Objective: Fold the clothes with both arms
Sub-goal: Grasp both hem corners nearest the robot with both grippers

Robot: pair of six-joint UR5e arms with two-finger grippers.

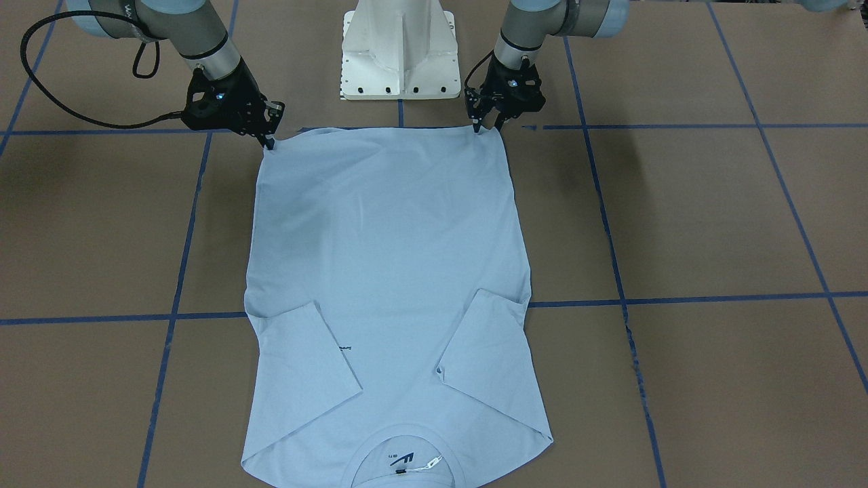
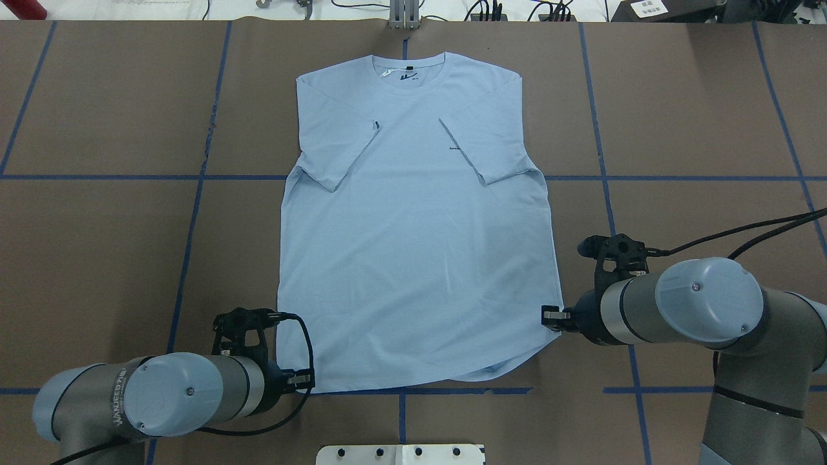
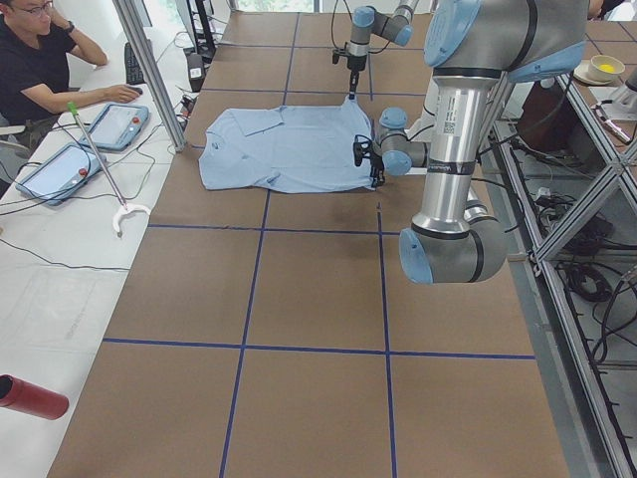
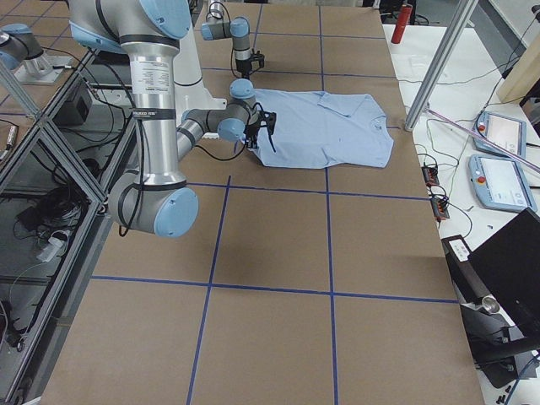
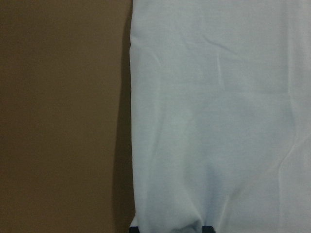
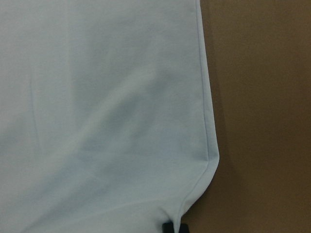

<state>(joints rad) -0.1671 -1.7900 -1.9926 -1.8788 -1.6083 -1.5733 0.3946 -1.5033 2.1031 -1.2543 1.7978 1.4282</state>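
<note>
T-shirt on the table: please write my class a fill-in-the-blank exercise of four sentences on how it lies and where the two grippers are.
1. The T-shirt lies flat with both sleeves folded ____ over its body.
2. Its collar points ____ the robot's white base.
3. The left gripper and the right gripper are each at a corner of the shirt's ____.
4. The brown table is marked with ____ lines.

Missing words: inward; away from; hem; blue.
</note>
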